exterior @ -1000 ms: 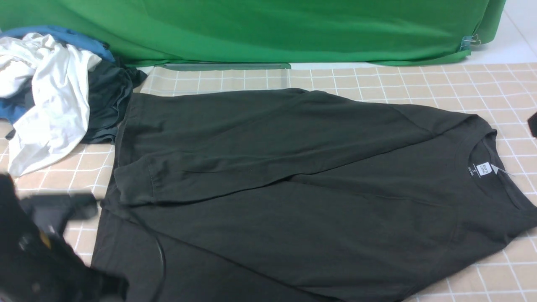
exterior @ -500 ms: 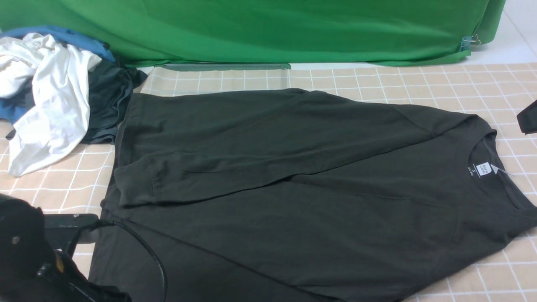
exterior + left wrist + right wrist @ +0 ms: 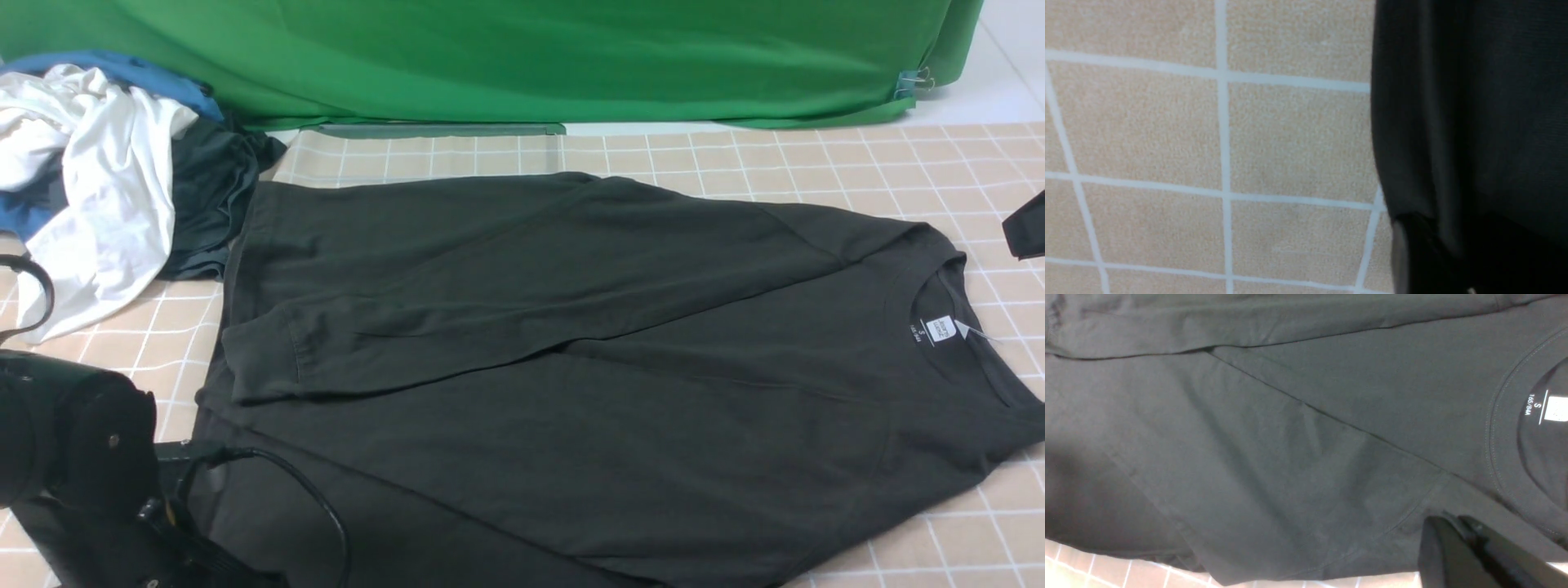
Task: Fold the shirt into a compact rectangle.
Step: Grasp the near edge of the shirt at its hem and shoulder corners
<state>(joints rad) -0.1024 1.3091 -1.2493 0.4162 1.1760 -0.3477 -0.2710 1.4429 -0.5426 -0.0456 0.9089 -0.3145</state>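
shirt (image 3: 571, 392) on tablecloth (image 3: 735, 163), collar (image 3: 896, 314) rightward, clothes pile (image 3: 106, 180) at far left, seemingly touching it

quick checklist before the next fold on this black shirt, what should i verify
1. Far side of the shirt folded in over the body: ok.
2. Near side folded in too: ok.
3. Grip of the left tool on the near hem corner: cannot tell, not visible.
4. Opening of the right tool for a grasp: not ok, shut with nothing in it.
5. Gap between shirt and clothes pile: cannot tell, its dark garment borders the far hem corner.
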